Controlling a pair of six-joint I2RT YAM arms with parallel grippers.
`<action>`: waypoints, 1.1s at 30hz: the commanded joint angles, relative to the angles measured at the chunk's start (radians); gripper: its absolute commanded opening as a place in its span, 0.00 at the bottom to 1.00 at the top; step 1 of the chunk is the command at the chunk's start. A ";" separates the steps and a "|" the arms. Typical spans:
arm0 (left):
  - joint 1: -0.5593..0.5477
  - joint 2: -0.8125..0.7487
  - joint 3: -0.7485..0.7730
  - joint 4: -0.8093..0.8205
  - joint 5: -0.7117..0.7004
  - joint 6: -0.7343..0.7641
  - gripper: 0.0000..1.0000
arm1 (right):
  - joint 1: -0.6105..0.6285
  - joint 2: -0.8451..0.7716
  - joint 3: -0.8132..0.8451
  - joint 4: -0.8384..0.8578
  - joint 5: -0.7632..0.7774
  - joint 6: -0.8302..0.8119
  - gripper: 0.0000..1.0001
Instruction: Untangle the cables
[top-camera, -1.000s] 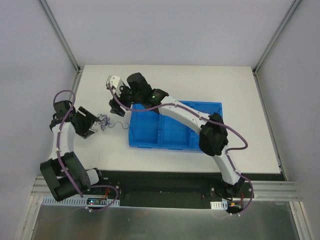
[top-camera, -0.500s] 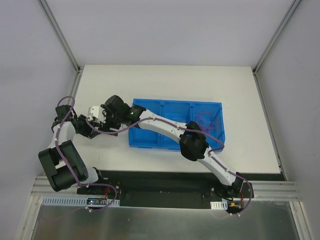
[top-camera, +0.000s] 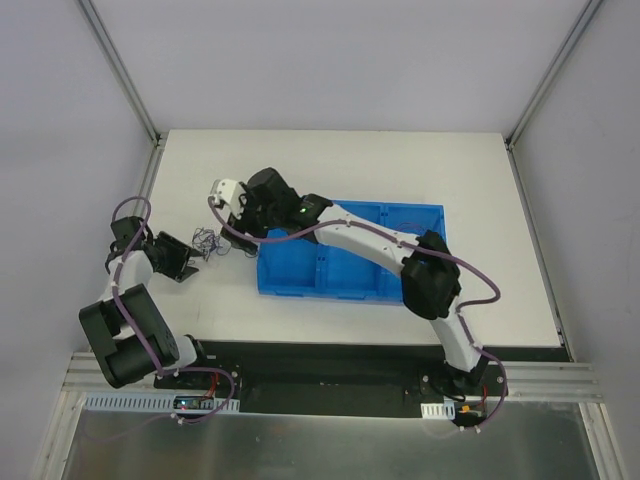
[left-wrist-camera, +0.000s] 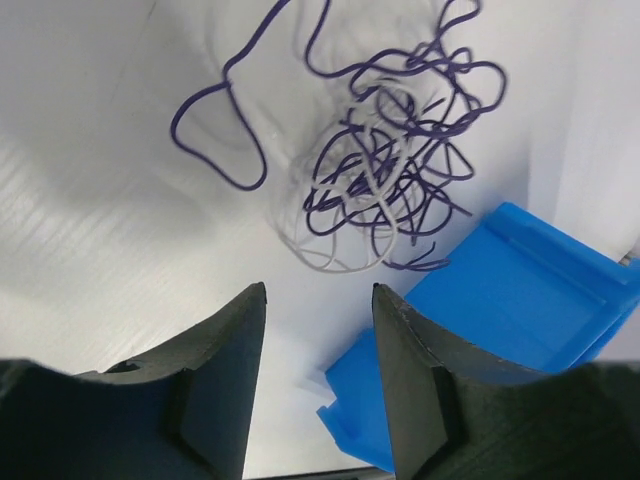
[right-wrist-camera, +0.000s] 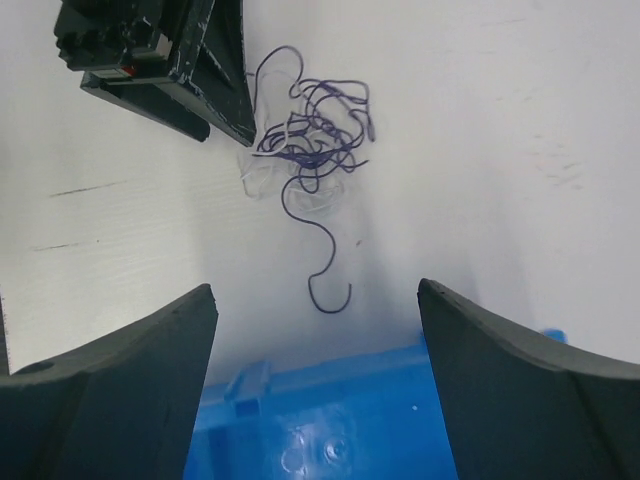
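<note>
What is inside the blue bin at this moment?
The blue bin shows bare floor in its left compartments. The right arm covers much of the right end, so its contents are hidden. The cable tangle lies outside.

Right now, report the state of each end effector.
Left end effector: open, empty, the cables just ahead of it.
Right end effector: open, empty, above the cables.

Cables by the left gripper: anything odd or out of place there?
Nothing damaged or spilled. The cables lie in one purple-and-white knot on the table, one purple tail straying toward the blue bin. The left gripper and right gripper are open, empty.
</note>
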 joint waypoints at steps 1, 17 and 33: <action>0.007 -0.051 -0.031 0.127 0.038 0.052 0.50 | -0.009 -0.189 -0.110 0.161 -0.032 0.053 0.84; 0.002 -0.041 -0.015 0.241 0.121 0.106 0.32 | -0.014 -0.355 -0.308 0.252 0.010 0.041 0.84; 0.025 0.073 0.171 0.052 -0.002 0.189 0.37 | -0.014 -0.411 -0.380 0.263 0.028 0.030 0.85</action>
